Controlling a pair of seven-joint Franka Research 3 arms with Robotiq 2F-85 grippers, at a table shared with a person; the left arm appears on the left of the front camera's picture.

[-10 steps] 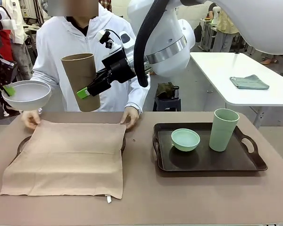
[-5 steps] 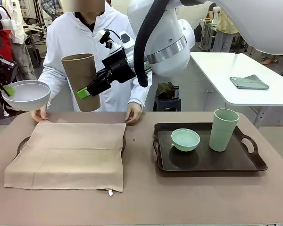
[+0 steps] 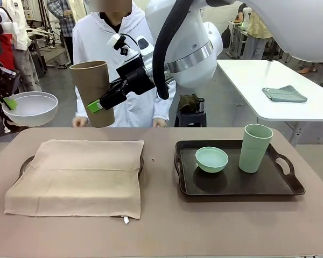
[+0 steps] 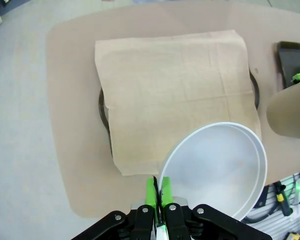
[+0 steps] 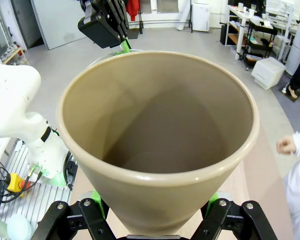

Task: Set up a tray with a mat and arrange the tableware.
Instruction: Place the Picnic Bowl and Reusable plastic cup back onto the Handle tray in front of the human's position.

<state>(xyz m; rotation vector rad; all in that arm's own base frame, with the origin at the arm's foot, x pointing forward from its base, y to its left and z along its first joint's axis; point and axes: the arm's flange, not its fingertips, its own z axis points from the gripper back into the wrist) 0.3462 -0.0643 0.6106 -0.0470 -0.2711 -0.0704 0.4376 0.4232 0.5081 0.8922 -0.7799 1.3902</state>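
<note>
Now the left pincer (image 3: pixel 9 102) is pinching the rim of the white bowl (image 3: pixel 29 107) aloft, and the right pincer (image 3: pixel 98 104) is clasping the brown cup (image 3: pixel 91 86). Below them, the person's hands (image 3: pixel 79 122) are leaving the smoothed mat (image 3: pixel 78 177), so its tray (image 3: pixel 26 163) seems ready for tableware.

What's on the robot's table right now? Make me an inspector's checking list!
Surface: brown table; beige mat draped over left tray.
Job's things: mint green bowl and mint green cup on right tray; white bowl and brown cup held aloft.
Clutter: nothing seen.
Grippers: left gripper shut on white bowl's rim; right gripper shut on brown cup.
Cables: black hose along right arm.
Surroundings: person in white coat opposite; white side table with grey cloth.
</note>
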